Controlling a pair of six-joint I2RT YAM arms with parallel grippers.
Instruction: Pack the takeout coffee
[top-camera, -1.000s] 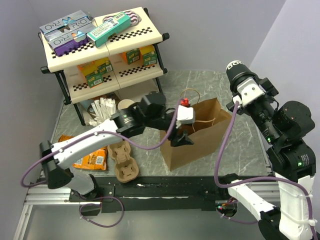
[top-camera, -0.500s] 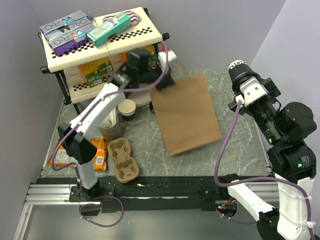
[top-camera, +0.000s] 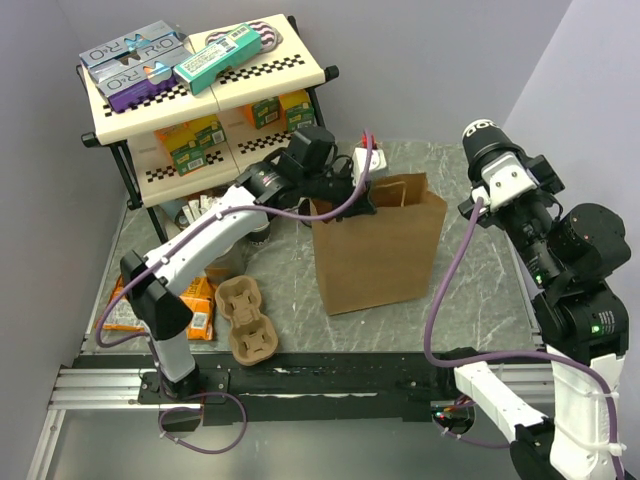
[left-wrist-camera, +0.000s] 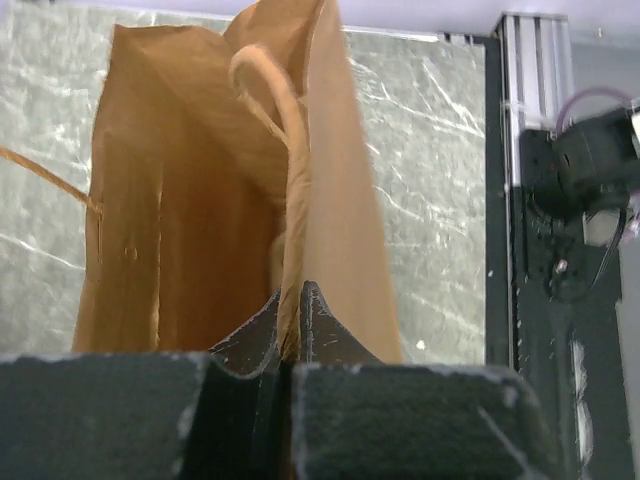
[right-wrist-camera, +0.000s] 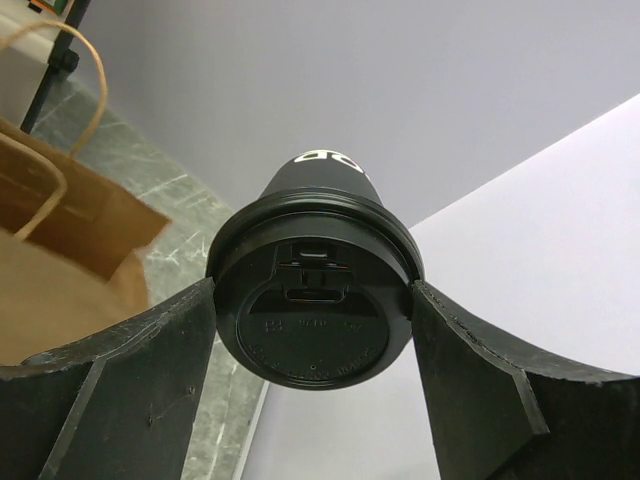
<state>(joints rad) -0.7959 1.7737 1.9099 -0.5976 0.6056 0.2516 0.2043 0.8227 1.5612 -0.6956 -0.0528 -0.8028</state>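
Note:
The takeout coffee is a cup with a round black lid, and my right gripper is shut on that lid from both sides. Its dark base points up and away, high over the table's back right, to the right of the bag. A brown paper bag stands upright and open at mid-table. My left gripper is shut on one of the bag's paper handles. The bag's inside looks brown and shadowed in the left wrist view.
A two-tier rack with boxes stands at the back left. Below it is a cup of white sticks. A brown pulp cup carrier and orange snack packets lie at the front left. Rails run along the near edge.
My left gripper shut on the bag's paper handle, swung the bag up and tilted toward the rack, then set it upright at mid-table. The right arm with the coffee barely moved.

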